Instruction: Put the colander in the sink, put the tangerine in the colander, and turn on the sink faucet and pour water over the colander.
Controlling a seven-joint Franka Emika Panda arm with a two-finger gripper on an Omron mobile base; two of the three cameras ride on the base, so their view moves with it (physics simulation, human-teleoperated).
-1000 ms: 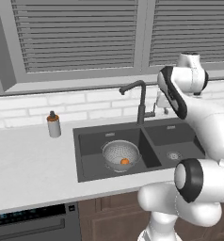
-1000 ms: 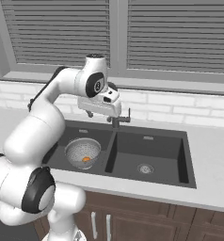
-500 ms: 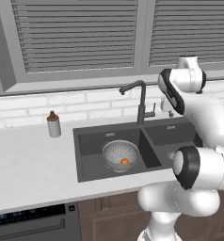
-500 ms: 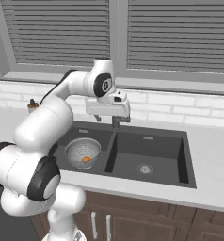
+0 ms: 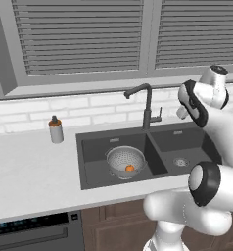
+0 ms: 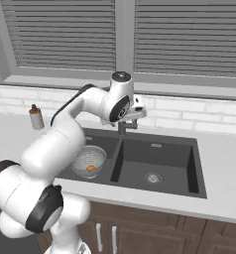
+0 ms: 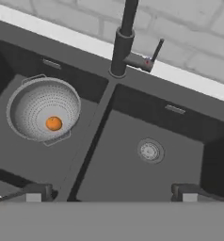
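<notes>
**Gripper poised above the double sink, colander and fruit already in the left basin**

Gripper (image 7: 111, 192) with its jaws spread to full width and nothing between them; the two dark fingertips (image 7: 37, 192) rise far apart at the bottom of the hand view, one over the edge of each basin. Below and ahead of the gripper lies the sink (image 7: 132, 89), a dark grey double basin whose central divider runs straight out from between the fingertips. At the far end of that divider, beyond the gripper, the sink faucet (image 7: 123, 42) stands upright on the sink's back ledge, its small side lever angled up and to the right. In the basin on the left of the gripper sits the colander (image 7: 43, 109), upright on the basin floor and well apart from the fingertips. Inside the colander, resting on its perforated bottom, lies the tangerine (image 7: 53, 124). On the right, a round silver drain (image 7: 149, 150) marks the floor of the other basin.
</notes>
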